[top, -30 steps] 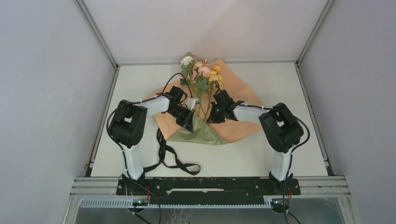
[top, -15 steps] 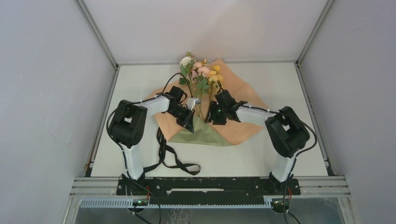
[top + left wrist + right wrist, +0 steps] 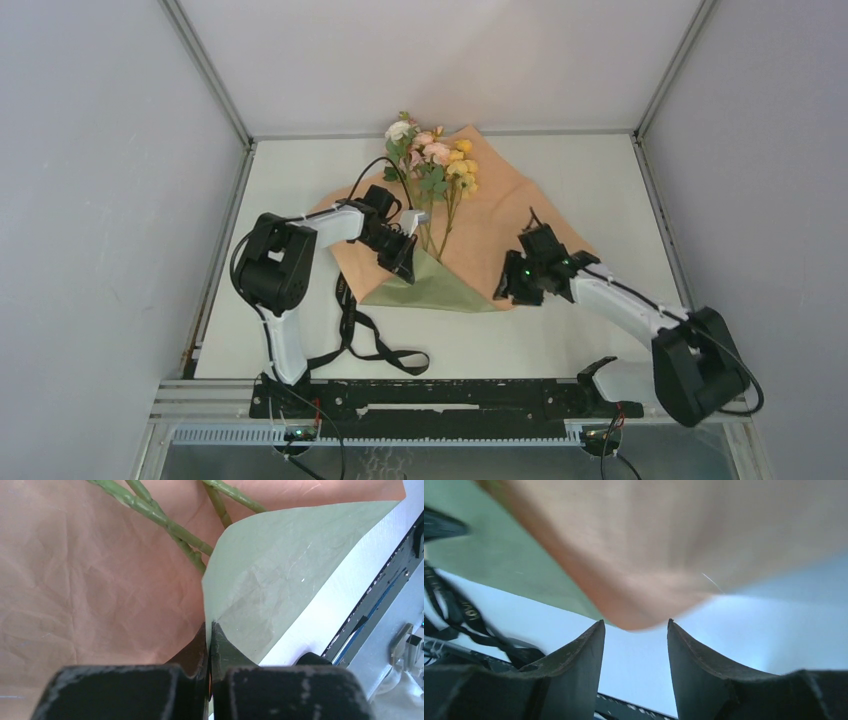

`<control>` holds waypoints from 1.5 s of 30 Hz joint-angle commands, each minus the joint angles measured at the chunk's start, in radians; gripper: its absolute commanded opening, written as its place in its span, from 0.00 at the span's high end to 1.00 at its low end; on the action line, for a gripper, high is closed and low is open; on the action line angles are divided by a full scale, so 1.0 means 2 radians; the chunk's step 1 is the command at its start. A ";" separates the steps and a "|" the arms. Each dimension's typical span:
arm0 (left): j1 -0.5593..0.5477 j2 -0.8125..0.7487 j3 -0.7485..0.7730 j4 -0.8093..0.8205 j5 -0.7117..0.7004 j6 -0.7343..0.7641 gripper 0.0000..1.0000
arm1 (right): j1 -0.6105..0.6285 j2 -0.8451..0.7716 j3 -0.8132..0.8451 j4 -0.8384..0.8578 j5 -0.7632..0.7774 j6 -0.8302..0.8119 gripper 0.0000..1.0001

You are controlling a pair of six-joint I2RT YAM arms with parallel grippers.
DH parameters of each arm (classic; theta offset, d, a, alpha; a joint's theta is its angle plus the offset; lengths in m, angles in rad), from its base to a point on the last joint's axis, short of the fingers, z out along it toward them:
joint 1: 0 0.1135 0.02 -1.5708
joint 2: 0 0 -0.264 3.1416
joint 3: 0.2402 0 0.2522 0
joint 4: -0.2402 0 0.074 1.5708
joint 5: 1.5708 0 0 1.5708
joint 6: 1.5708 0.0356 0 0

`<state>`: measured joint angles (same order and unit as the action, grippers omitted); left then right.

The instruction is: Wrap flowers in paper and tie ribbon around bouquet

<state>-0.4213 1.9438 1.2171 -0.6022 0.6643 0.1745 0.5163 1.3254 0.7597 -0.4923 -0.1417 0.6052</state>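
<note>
Flowers (image 3: 432, 160) lie on the paper (image 3: 500, 215) in the middle of the table (image 3: 620, 180). Seen from above, the pink, white and yellow blooms point to 12 o'clock, just past the sheet's far corner. Their thin green stems (image 3: 165, 522) run back toward 6 o'clock. The sheet lies peach face up. Its near corner, at 6 o'clock, is folded over the stem ends so that an olive-green flap (image 3: 432, 288) shows.

The left gripper (image 3: 408, 266) sits at the flap's 10 o'clock edge, just beside the stems. The left wrist view shows its jaws pressed together on the folded edge of the paper, where green meets peach (image 3: 210, 630).

The right gripper (image 3: 508, 288) is at the sheet's 4 o'clock corner, low over the table. In its own blurred view the two fingers stand apart with nothing between them (image 3: 636, 622). The peach corner of the paper lies just beyond their tips. Whether the tips touch it cannot be told. A strip of the green flap shows at that view's 10 o'clock.

The ribbon (image 3: 415, 355) lies loose in loops on the table at about 7 o'clock from the paper. It is close to the left arm's base and apart from both grippers.
</note>
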 commanded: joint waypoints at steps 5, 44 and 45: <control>-0.002 0.012 0.006 0.024 -0.005 -0.034 0.98 | 0.008 -0.183 -0.147 0.000 -0.017 0.166 0.41; -0.014 0.017 0.031 0.042 0.010 -0.060 0.97 | 0.006 -0.066 -0.170 0.145 0.156 0.177 1.00; -0.015 0.021 0.038 0.042 0.010 -0.063 0.96 | 0.008 -0.064 -0.156 0.128 0.166 0.159 1.00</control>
<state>-0.4473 1.9633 1.2213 -0.5327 0.6872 0.0662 0.5488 1.2163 0.4004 -0.1261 0.0746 1.0805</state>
